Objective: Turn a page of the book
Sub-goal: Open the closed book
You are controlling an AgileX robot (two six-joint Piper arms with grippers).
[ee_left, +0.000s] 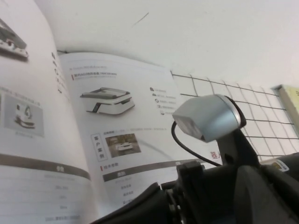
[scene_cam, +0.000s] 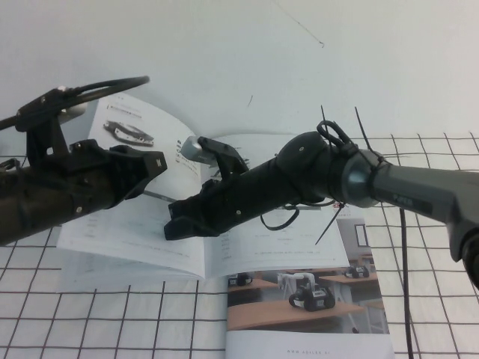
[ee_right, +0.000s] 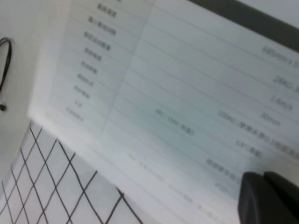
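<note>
Glossy page [scene_cam: 142,224] could slip or crease under right gripper [scene_cam: 178,221] at centre; left gripper [scene_cam: 153,166] hovers centre-left; both jaws' state unclear.

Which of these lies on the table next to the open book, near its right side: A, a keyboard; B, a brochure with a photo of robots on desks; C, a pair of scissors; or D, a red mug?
B: a brochure with a photo of robots on desks lies by the open book, under the right arm; the right gripper and left gripper hang over the pages.
</note>
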